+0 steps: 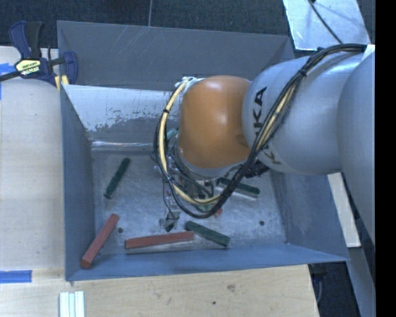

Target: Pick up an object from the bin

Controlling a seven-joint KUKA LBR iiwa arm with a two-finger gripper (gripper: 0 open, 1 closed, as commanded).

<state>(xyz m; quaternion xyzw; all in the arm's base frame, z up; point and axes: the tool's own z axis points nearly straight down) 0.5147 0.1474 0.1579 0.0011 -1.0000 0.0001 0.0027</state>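
My gripper (169,220) reaches down into the middle of the bin, and the orange cover hides most of it. Its tip hangs just above the bin floor. A flat red-brown stick (160,241) lies directly in front of the tip, along the bin's front wall. A dark green stick (208,234) lies slanted just right of the tip, and its left end is near the red-brown stick's right end. Nothing can be seen held in the gripper.
A second red-brown stick (99,241) lies slanted in the front left corner. A green stick (117,177) lies at the left, towards the back. Another dark green stick (243,189) shows partly from under the arm at the right. The arm covers the bin's middle and right.
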